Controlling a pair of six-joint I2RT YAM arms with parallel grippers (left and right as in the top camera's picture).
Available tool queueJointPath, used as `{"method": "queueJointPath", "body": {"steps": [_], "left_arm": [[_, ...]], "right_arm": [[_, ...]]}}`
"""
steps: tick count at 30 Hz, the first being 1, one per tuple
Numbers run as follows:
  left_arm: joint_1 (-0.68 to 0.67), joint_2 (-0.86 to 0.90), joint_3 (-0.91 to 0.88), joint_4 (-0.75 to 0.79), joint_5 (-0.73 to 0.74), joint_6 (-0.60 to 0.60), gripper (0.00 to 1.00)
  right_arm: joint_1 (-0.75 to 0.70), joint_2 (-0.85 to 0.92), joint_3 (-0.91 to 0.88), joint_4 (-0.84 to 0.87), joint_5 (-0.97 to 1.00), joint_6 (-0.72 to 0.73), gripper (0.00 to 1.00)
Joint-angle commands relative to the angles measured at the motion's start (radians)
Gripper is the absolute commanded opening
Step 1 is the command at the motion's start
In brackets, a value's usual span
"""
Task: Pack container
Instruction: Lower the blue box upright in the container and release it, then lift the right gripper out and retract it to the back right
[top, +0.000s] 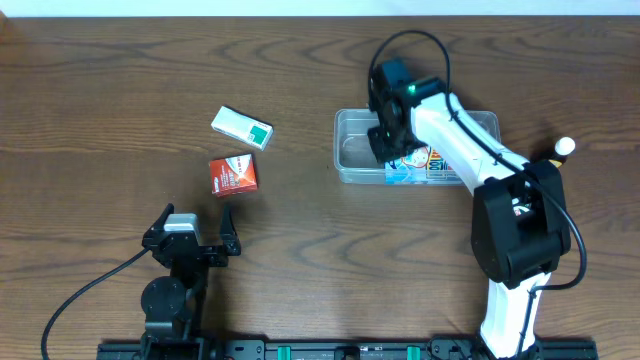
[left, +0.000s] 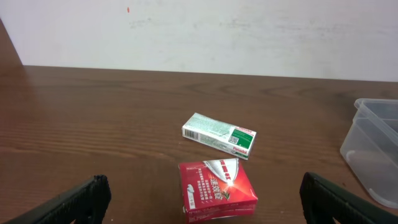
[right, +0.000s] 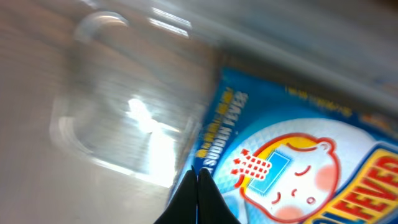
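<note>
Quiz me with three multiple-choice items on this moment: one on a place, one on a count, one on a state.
1. Where is the blue carton?
A) inside the container
B) on the floor
C) on a shelf

2. How many small boxes lie on the table left of the container?
A) one
B) two
C) four

3. The left tool is:
A) open and empty
B) shut on a box
C) out of view

Answers:
1 A: the carton lies within the clear walls.
2 B: only a red box and a white-green box sit out on the wood there.
3 A: its fingers stand wide apart with nothing between them.
</note>
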Motion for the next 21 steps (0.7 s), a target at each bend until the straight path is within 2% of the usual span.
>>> {"method": "queueJointPath", "body": {"steps": [1,6,7,8,10,11,12,21], "left_arm": [[0.004,-0.006,-0.032,-0.010,0.013,0.010,0.98],[0.004,-0.006,-0.032,-0.010,0.013,0.010,0.98],[0.004,-0.006,-0.032,-0.010,0.013,0.010,0.98],[0.004,-0.006,-0.032,-0.011,0.013,0.010,0.98],[0.004,-0.006,-0.032,-0.010,0.013,0.010,0.98],[0.004,-0.006,-0.032,-0.010,0.013,0.010,0.98],[0.004,-0.006,-0.032,-0.010,0.013,0.010,0.98],[0.004,-0.006,-0.032,-0.010,0.013,0.010,0.98]], "right_arm": [[0.009,-0.005,0.137,-0.040,-0.052,-0.034,0.01],[-0.027,-0.005,0.397,-0.234,-0.002,0.019,0.02],[-0.045,-0.005,0.449,-0.281,0.027,0.042,0.09],[-0.067,-0.005,0.495,-0.325,0.050,0.054,0.22],[-0.113,-0.005,0.569,-0.397,0.076,0.056,0.57],[-0.141,-0.005,0.598,-0.430,0.084,0.055,0.85],[-0.169,-0.005,0.620,-0.456,0.090,0.055,0.99],[-0.410,-0.005,0.635,-0.484,0.096,0.053,0.99]]}}
